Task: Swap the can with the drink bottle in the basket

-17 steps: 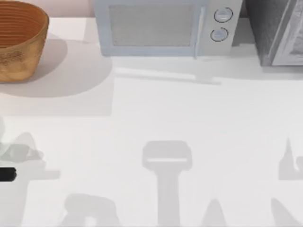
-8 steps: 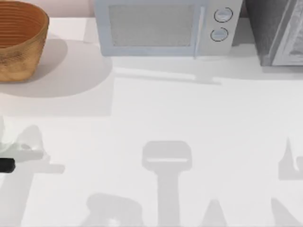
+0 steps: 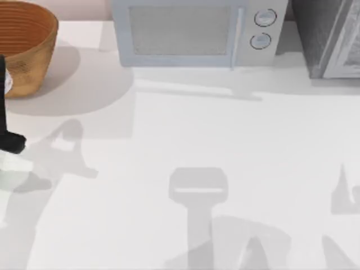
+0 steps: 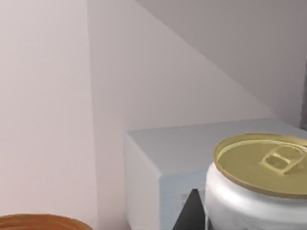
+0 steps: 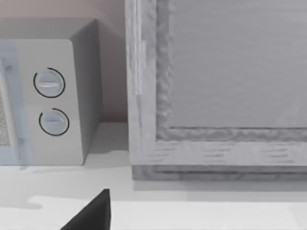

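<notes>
White tabletop (image 3: 185, 135) fills most of the top view, with a microwave (image 3: 194, 32) along the far edge, a grey framed cabinet (image 3: 329, 36) at the far right corner and the basket (image 3: 28, 50) at the far left corner.

At the left edge of the top view, just in front of the basket, a dark part of the left arm (image 3: 8, 140) is seen. In the left wrist view the can (image 4: 256, 184) is shown close to the camera, upright, its dull gold top and pull tab facing up and its white body below. One dark fingertip (image 4: 192, 213) is seen pressed against the can's side. From this the left gripper is judged to be closed around the can and carrying it clear of the table, although the second finger is not visible. The orange-brown rim of the basket (image 4: 43, 221) appears low in the same view, so the can is judged to be held near the basket but not yet over it.

A drink bottle cannot be made out. The placing of the can in the basket is judged to be left to do, and whether the bottle's half of the swap is finished cannot be told.

The right arm is parked near the table's right side; a dark fingertip (image 5: 93, 215) of its gripper is seen in the right wrist view, facing the microwave's dials and the cabinet. How far its fingers are spread cannot be told.
</notes>
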Action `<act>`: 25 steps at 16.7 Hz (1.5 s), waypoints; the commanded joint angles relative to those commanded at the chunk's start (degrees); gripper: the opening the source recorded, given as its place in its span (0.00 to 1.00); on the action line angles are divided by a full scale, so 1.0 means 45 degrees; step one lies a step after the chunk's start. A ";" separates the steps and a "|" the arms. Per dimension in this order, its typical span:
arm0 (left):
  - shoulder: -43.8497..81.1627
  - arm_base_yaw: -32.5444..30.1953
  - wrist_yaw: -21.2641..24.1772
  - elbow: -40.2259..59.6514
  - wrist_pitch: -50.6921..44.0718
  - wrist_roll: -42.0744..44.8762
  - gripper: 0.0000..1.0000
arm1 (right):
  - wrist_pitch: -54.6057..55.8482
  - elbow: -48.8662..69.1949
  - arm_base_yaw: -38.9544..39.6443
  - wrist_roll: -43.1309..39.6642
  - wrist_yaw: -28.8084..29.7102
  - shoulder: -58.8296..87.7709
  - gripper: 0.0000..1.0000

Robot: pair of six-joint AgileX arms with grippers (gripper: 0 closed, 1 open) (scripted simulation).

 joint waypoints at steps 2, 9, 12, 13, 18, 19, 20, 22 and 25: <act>0.1326 -0.0189 0.0623 0.0725 0.0839 -0.0025 0.00 | 0.0000 0.0000 0.0000 0.0000 0.0000 0.0000 1.00; 0.5828 -0.0791 0.2749 0.3132 0.3545 -0.0030 0.00 | 0.0000 0.0000 0.0000 0.0000 0.0000 0.0000 1.00; 0.7670 -0.1036 0.3638 0.4081 0.4581 0.0026 0.00 | 0.0000 0.0000 0.0000 0.0000 0.0000 0.0000 1.00; 0.8274 -0.1119 0.3934 0.4391 0.4917 0.0052 0.00 | 0.0000 0.0000 0.0000 0.0000 0.0000 0.0000 1.00; 1.1161 -0.1519 0.5358 0.5874 0.6498 0.0209 0.00 | 0.0000 0.0000 0.0000 0.0000 0.0000 0.0000 1.00; 1.1724 -0.1591 0.5624 0.6157 0.6795 0.0235 0.00 | 0.0000 0.0000 0.0000 0.0000 0.0000 0.0000 1.00; 1.2281 -0.1661 0.5883 0.6430 0.7081 0.0258 0.00 | 0.0000 0.0000 0.0000 0.0000 0.0000 0.0000 1.00; 1.3389 -0.1799 0.6387 0.6959 0.7630 0.0301 0.00 | 0.0000 0.0000 0.0000 0.0000 0.0000 0.0000 1.00; 1.5029 -0.2016 0.7123 0.7710 0.8395 0.0361 0.00 | 0.0000 0.0000 0.0000 0.0000 0.0000 0.0000 1.00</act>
